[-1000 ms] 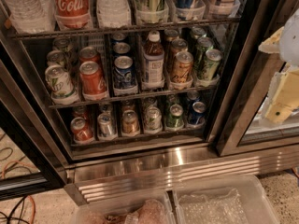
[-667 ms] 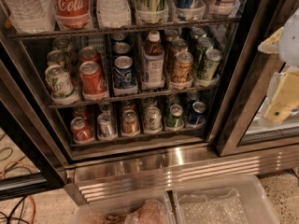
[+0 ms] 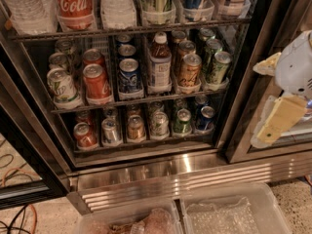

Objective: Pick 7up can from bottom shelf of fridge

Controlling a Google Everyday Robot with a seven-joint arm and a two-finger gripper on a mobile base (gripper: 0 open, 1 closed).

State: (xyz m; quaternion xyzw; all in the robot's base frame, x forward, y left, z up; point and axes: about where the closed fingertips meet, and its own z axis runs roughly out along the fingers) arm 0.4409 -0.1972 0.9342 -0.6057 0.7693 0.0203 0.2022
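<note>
The fridge [image 3: 161, 172] stands open in front of me, seen from above. On its bottom shelf [image 3: 146, 146] six lanes of cans stand in clear trays. The 7up can [image 3: 158, 123], pale silvery-green with a silver top, is the front can of the fourth lane from the left. A plain silver can [image 3: 111, 130] and a brownish can [image 3: 135, 128] stand to its left, and a deeper green can [image 3: 183, 121] to its right. My gripper [image 3: 259, 104], white with yellowish fingers [image 3: 277, 123], is open and empty at the right, outside the fridge frame, well away from the cans.
The middle rack holds more cans and a tall bottle [image 3: 159, 65]. A dark post [image 3: 246, 106] separates this fridge from the neighbouring cooler behind my gripper. Clear plastic bins [image 3: 234, 213] sit on the floor in front. Cables [image 3: 19, 213] lie at lower left.
</note>
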